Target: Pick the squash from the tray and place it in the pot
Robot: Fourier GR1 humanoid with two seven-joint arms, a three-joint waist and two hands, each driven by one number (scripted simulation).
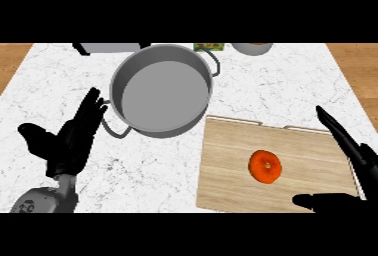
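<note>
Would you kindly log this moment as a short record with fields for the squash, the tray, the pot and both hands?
squash: orange, lying on the tray, near its middle, untouched
tray: wooden board with handles on its far edge, on the counter's right half
pot: grey, nothing inside, handles at both sides, left of and beyond the tray
left hand: open, fingers straight, beside the pot's near-left handle
right hand: open, at the tray's right edge, thumb over the near-right corner
task state: squash not yet picked
</note>
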